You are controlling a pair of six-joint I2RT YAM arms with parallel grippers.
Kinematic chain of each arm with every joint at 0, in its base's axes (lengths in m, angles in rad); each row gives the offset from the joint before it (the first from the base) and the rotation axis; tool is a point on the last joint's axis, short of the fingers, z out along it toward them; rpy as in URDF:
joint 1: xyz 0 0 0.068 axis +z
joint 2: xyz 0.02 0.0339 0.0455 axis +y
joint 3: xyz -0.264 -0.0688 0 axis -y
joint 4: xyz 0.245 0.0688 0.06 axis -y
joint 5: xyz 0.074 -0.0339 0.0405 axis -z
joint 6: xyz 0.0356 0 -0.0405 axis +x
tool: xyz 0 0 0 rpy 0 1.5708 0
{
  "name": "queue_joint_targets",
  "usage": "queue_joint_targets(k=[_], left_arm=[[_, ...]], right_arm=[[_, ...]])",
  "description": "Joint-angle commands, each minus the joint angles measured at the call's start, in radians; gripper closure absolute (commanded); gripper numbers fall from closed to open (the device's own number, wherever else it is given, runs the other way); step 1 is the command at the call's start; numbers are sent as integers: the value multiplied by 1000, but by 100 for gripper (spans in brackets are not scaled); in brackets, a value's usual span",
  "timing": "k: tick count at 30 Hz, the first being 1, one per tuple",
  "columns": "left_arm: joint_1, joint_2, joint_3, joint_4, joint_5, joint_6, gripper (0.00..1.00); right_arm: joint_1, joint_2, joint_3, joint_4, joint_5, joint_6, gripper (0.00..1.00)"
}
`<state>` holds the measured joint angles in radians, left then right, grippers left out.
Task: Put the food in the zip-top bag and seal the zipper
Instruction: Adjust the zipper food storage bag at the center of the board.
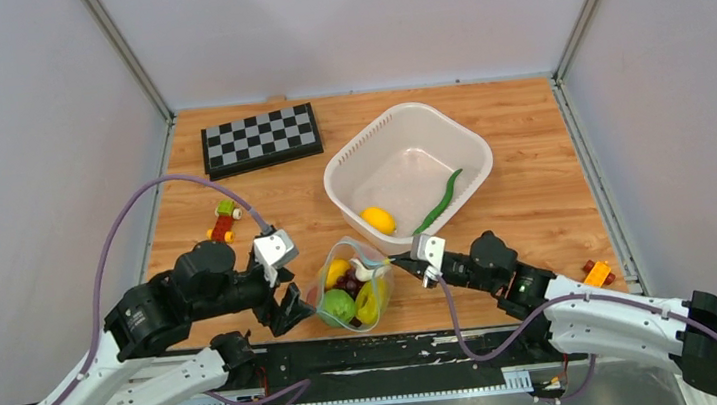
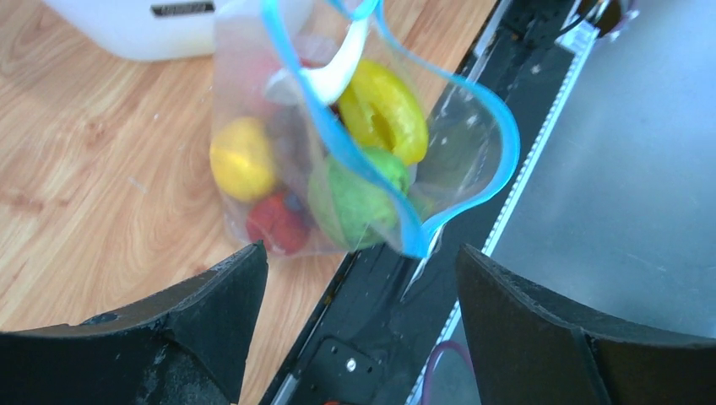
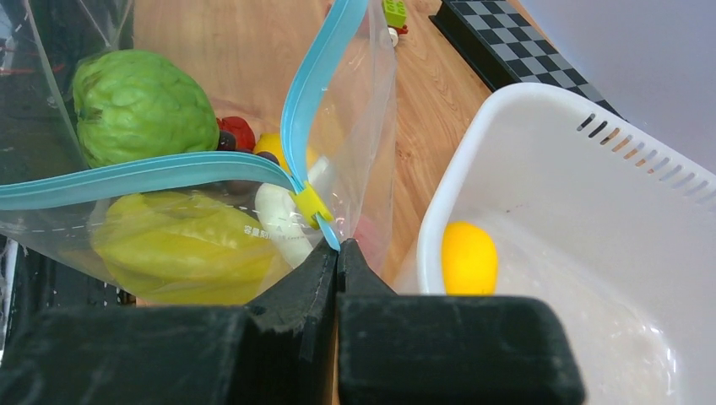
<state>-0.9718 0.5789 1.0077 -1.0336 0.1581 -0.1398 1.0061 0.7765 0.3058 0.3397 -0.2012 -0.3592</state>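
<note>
Clear crinkly zip-top bag (image 1: 354, 288) stands at the near table edge between your arms, mouth open, part-filled with plastic fruit. Left gripper (image 1: 290, 308): jaws wide, empty, just beside the bag. Right gripper (image 3: 336, 257): pinched shut on the teal-blue zipper strip (image 3: 169, 173). White perforated basket (image 1: 400, 109) holds a yellow lemon (image 1: 379, 220) and a green chili (image 1: 440, 202). Loading looks unfinished; next you fetch those two, then seal.

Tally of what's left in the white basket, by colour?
Yellow (lemon): 1
Green (chili): 1
Total: 2
</note>
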Motion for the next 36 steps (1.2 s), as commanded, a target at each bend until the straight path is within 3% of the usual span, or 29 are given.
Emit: queue_joint_targets(k=[1,4,12,24,36], left_arm=[[2,15,-27,247,94,-23,13],[-19,6,-100,352,60,-25,13],[-187,-70,-193,417,-77,70,14],[-202,-59,-199,377,-95,183,23],[-302,-28,-189,325,-181,228,22]], right_arm=[[-14,20,72,-4,-15,54,100],[-24,17,80,-25,-18,68,100],[-92,-15,61,-27,-57,114,100],[-168,39,108,-53,-137,209,100],[-213,93,125,-42,-152,279,100]])
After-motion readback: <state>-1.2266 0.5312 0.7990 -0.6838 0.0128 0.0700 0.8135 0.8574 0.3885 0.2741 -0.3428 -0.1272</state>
